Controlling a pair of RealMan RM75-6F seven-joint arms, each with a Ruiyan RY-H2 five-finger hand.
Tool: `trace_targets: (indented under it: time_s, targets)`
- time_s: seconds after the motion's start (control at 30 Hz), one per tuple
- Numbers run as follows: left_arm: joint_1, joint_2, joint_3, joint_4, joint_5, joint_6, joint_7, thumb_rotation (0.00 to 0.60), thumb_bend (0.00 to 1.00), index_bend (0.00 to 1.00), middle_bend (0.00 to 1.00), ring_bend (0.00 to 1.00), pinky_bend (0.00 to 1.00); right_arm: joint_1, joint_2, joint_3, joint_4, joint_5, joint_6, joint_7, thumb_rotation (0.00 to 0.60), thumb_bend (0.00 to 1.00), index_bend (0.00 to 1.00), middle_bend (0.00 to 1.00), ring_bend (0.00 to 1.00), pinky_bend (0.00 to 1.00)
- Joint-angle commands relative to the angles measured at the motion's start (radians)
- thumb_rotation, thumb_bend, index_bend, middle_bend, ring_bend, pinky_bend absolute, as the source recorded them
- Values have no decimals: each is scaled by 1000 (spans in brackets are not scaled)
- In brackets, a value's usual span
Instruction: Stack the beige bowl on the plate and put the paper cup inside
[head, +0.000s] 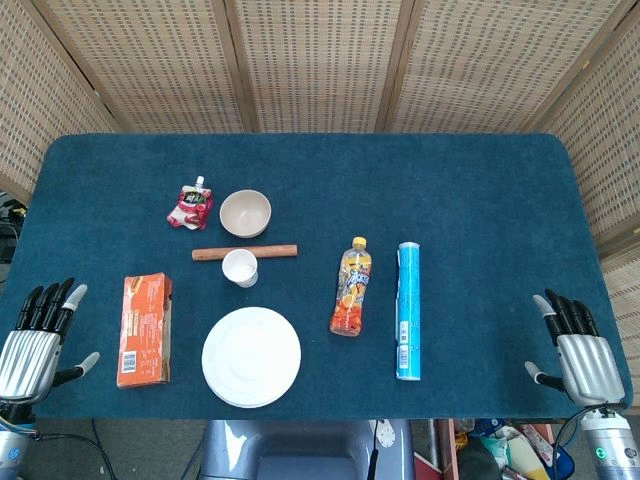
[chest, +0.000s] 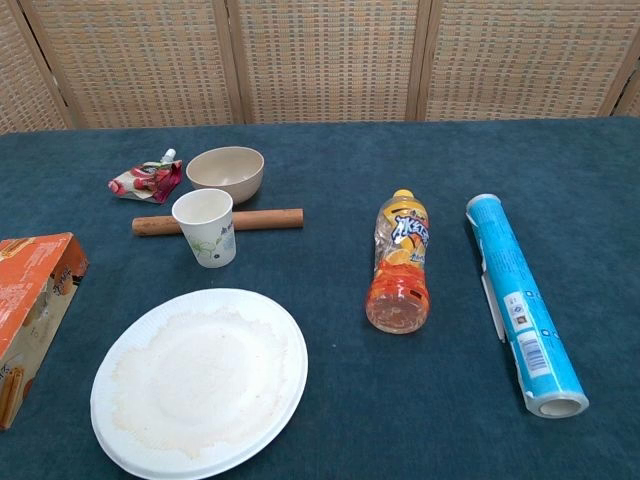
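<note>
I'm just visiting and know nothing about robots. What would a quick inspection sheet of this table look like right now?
Surface: table covered in dark teal cloth, no spills seen.
Job's things: beige bowl upright and empty at the back, left of centre; paper cup upright just in front of a wooden stick; white plate bare, near the front edge.
Clutter: red pouch beside the bowl; orange box left of the plate; orange drink bottle lying down; blue tube lying down to its right.
Hands: left hand and right hand at the table's front corners, fingers apart, holding nothing.
Cables: nothing seen on the table.
Surroundings: woven screen panels behind the table.
</note>
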Motion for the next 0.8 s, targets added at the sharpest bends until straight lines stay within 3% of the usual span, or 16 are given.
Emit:
trace_targets:
  time_s: [0.03, 0.8]
  targets:
    - [0, 0, 0, 0, 0, 0, 0, 600, 94, 0, 0, 0, 0, 0, 0, -1, 0, -1, 0, -1, 600, 181, 0, 0, 0, 0]
    - [-1, 0, 1, 1, 4, -1, -2, 600, 95, 0, 0, 0, 0, 0, -1, 0, -4, 1, -1, -6, 600, 180, 0, 0, 0, 0]
